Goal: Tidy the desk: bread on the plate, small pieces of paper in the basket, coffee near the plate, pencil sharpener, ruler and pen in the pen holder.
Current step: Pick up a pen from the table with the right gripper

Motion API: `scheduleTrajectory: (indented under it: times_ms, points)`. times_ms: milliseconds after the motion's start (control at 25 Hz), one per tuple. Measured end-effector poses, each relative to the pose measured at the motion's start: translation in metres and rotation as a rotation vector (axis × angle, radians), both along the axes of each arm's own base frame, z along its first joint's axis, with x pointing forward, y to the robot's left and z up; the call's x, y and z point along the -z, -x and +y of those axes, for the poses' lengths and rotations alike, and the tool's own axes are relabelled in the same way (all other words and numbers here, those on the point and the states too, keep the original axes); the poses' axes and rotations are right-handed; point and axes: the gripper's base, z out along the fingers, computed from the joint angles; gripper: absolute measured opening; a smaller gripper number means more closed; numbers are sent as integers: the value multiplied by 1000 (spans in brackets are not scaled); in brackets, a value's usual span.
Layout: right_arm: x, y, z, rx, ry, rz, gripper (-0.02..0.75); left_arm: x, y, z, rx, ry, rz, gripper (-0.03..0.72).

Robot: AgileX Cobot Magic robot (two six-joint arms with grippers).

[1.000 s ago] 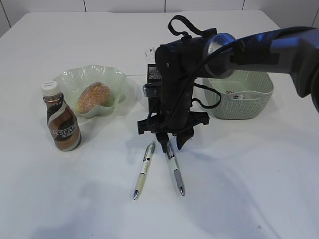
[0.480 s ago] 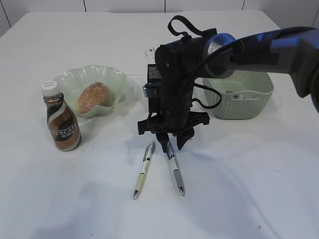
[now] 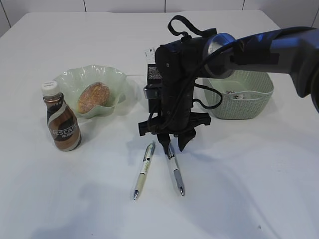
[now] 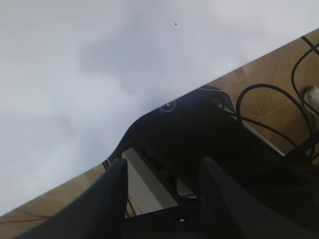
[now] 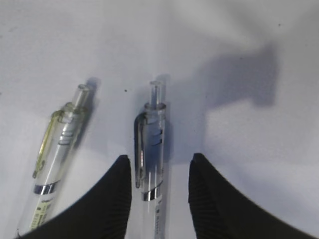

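Note:
Two pens lie side by side on the white desk (image 3: 259, 174). My right gripper (image 3: 173, 144) stands open over the top end of the right pen (image 3: 175, 172). In the right wrist view its fingertips (image 5: 122, 167) straddle this grey-clipped pen (image 5: 152, 144) without gripping it. The yellow-clipped pen (image 5: 60, 144) lies to the left of it. The bread (image 3: 93, 97) sits in the plate (image 3: 67, 79), and the coffee (image 3: 62, 122) stands just in front of that. Small pieces of paper (image 3: 234, 93) lie in the basket (image 3: 244, 102). My left gripper (image 4: 163, 164) is open and holds nothing. The pen holder is partly in view behind my right gripper, with the ruler standing in it. The pencil sharpener is hidden or out of view.
The right arm (image 3: 249, 47) reaches in from the right across the middle and hides the desk behind it. The left wrist view looks past the desk's edge (image 4: 199, 89) to a wooden floor with cables (image 4: 279, 124).
My right gripper has shifted a little sideways. Nothing else has moved.

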Motion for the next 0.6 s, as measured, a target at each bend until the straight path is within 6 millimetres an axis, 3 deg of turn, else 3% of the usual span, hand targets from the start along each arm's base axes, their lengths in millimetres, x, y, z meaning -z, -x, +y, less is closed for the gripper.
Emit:
scheduleTrajectory:
  times_ms: [600]
  points:
    - [0, 1, 1, -8, -10, 6, 317, 0, 0, 0, 0, 0, 0, 328]
